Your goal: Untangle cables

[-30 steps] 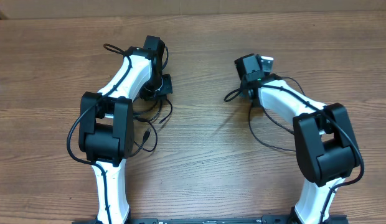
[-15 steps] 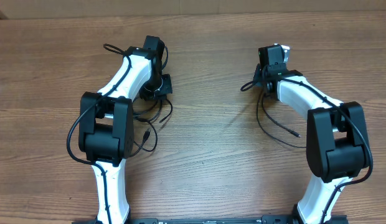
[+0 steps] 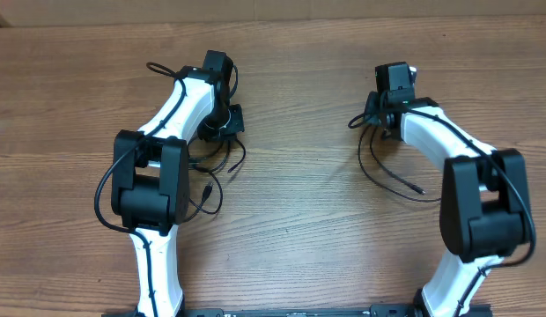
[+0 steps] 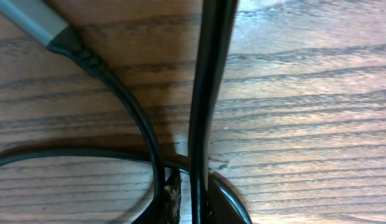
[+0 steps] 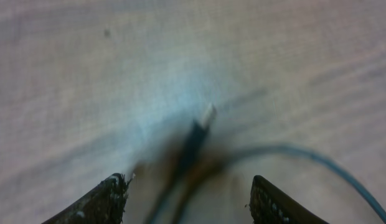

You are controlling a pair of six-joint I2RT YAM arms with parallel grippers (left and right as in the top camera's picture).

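Observation:
Two groups of thin black cables lie on the wooden table. One bunch [image 3: 227, 161] sits under my left arm. My left gripper [image 3: 224, 123] is down on it and shut on one black cable [image 4: 205, 93], which runs straight up between its jaws [image 4: 192, 200]. A second cable with a grey plug [image 4: 36, 16] curves past on the left. A separate cable [image 3: 384, 175] loops beside my right arm, with one plug end [image 3: 420, 189] on the table. My right gripper [image 5: 188, 191] stands open over this cable's other plug [image 5: 204, 120], which lies blurred between the fingers [image 5: 114, 194].
The wood tabletop [image 3: 299, 202] stretches between the two arms. Thicker black wires run along both arm bodies, such as at the left arm's elbow [image 3: 104, 189]. Nothing else stands on the table.
My right arm carried its cable to the right, away from the left bunch, then its jaws opened and let the cable go. The left arm stayed where it was.

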